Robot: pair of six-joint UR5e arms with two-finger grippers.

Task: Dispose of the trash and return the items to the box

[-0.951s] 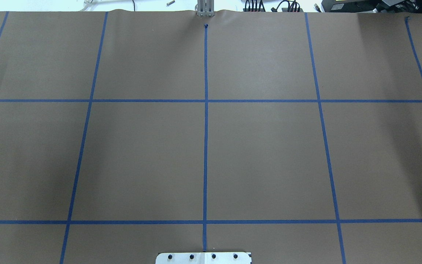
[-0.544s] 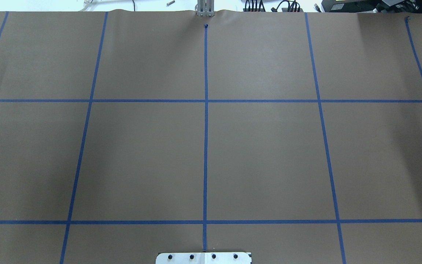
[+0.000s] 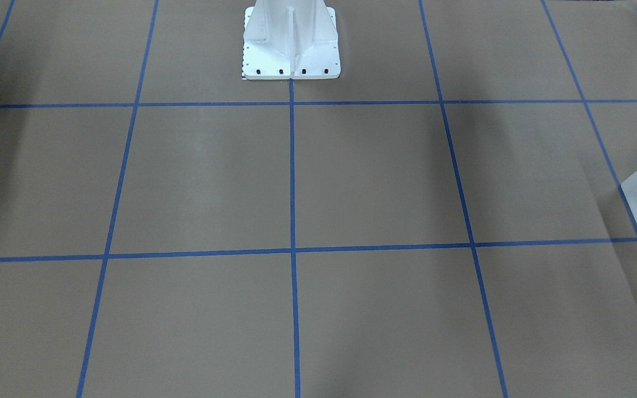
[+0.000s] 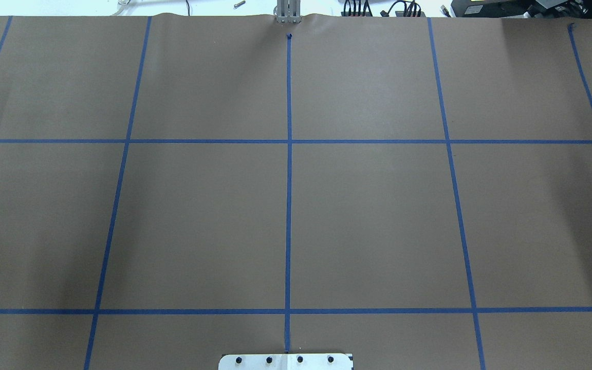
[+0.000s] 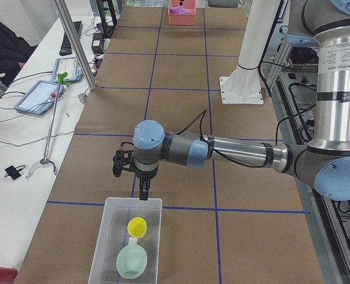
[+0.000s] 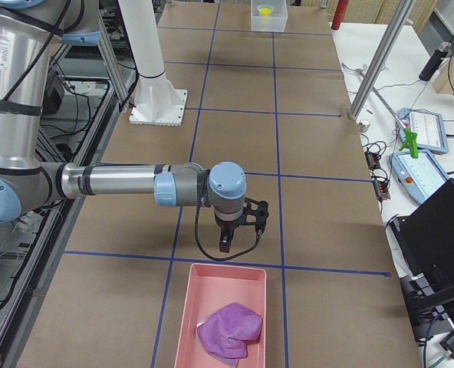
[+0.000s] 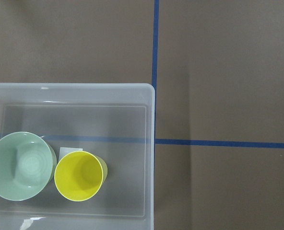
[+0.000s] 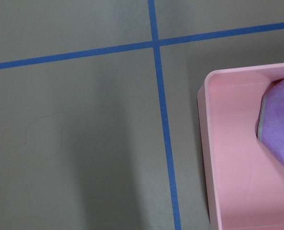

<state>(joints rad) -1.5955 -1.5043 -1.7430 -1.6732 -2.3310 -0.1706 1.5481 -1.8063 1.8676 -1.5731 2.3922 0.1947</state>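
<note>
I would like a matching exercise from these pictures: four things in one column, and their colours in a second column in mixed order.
Things:
1. cup
2. bowl
3. cloth
4. box

Colours:
A. purple
B. frosted white
C. yellow
D. pale green

Pairs: 1-C; 2-D; 3-A; 4-B

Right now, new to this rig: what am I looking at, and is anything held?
Two robot arms share a taped table. The two wide views show mostly table and the white pedestal. Side views show each arm: the left arm hovers by the box, cup and bowl inside; the right arm hovers by a pink tray with a purple cloth. The close-ups are wrist cameras looking down. I see nothing held; whether the jaws are open, I cannot tell.
</note>
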